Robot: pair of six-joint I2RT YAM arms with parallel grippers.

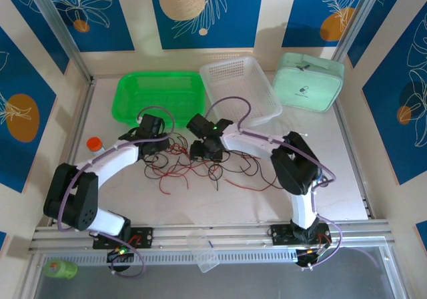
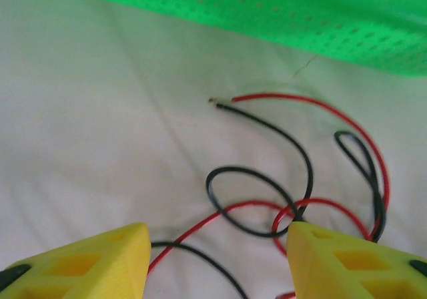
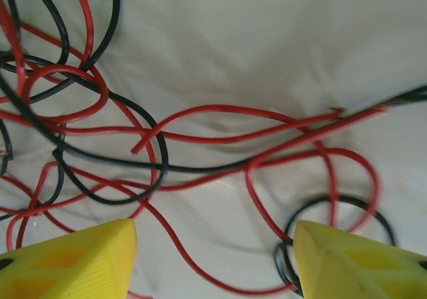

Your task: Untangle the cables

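The cables (image 1: pixel 200 167) lie as a loose tangle of thin red and black wires on the white table, between the two arms. My left gripper (image 1: pixel 155 143) hovers over the tangle's left side. In its wrist view it (image 2: pixel 217 262) is open, with red and black loops (image 2: pixel 267 205) on the table between and beyond the yellow fingertips (image 2: pixel 87 265). My right gripper (image 1: pixel 204 149) is over the tangle's middle. It (image 3: pixel 213 262) is open too, with crossed red and black strands (image 3: pixel 200 133) on the table under it and nothing held.
A green basket (image 1: pixel 160 95) and a white basket (image 1: pixel 240 89) stand at the back, with a mint pouch (image 1: pixel 308 80) to their right. An orange-capped bottle (image 1: pixel 95 143) stands at the left. A clear plastic piece (image 1: pixel 203 249) lies on the front rail.
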